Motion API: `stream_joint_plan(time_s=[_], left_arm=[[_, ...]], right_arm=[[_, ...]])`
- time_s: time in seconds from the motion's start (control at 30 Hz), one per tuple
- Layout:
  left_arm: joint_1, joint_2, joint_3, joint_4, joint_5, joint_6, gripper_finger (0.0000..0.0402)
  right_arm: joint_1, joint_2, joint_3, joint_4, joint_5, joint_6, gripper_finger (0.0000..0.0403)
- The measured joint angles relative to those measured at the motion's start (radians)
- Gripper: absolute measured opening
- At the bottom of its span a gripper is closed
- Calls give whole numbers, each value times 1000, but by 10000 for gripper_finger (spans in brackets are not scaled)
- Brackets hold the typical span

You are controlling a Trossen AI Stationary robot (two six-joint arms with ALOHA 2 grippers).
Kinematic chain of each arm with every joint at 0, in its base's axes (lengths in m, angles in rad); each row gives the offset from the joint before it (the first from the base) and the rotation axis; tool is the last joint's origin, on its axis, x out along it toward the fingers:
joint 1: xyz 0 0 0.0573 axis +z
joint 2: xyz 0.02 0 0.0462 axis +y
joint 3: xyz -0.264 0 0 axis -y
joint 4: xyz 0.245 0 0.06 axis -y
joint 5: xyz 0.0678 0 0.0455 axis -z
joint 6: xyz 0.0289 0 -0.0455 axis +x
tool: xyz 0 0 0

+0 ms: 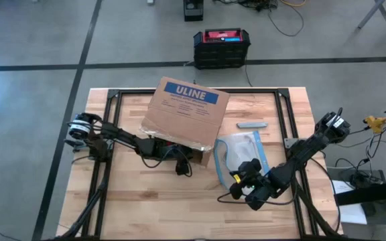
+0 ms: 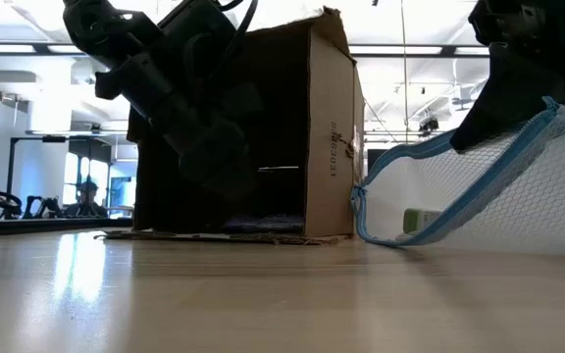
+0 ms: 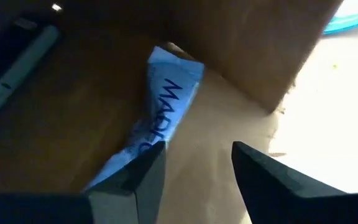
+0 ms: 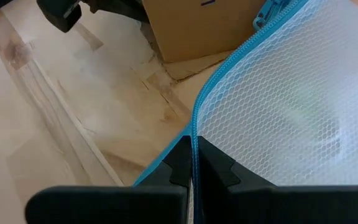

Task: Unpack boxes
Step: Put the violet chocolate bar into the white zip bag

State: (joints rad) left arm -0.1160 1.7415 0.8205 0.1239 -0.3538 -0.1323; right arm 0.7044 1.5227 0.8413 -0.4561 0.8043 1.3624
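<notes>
The brown cardboard box [image 1: 189,110] with the blue ULINE label lies on its side at the table's middle, its open side toward the near edge. My left gripper [image 3: 197,163] is open and reaches into that opening [image 1: 179,159]. Inside the box lie a blue-and-white printed packet [image 3: 166,99] and a pale pen-like item [image 3: 17,62]. The clear mesh pouch [image 1: 243,150] with the blue zipper edge lies right of the box. My right gripper [image 4: 193,163] is shut on it at its near end [image 1: 245,175]. My left gripper has one finger [image 3: 145,180] right beside the packet's lower end [image 3: 126,155]; I cannot tell whether it touches. My right gripper pinches the pouch's blue zipper edge [image 4: 194,134] between its two fingers. That side is raised, while the pouch's end nearest the box [image 2: 385,235] rests on the table.
A small grey flat piece [image 1: 252,124] lies on the table right of the box. A black crate with a red top [image 1: 221,47] stands on the floor beyond the far edge. Bare wood [image 1: 179,207] stretches along the near side of the table.
</notes>
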Motion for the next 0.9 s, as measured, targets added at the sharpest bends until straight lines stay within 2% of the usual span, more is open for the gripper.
stream_joint_plan(time_s=[0.17,0.33,0.5,0.67,0.9], left_arm=[[3,26,0,63,-102,59,199],[8,73,1,152,-100,97,225],[23,127,1,157,-92,91,236],[25,164,5,196,-79,83,231],[24,158,4,192,-69,38,194]], right_arm=[[0,0,0,6,4,0,0],[0,0,0,30,8,-2,0],[0,1,0,41,8,-15,0],[0,15,0,55,8,-27,0],[0,34,0,57,6,-21,0]])
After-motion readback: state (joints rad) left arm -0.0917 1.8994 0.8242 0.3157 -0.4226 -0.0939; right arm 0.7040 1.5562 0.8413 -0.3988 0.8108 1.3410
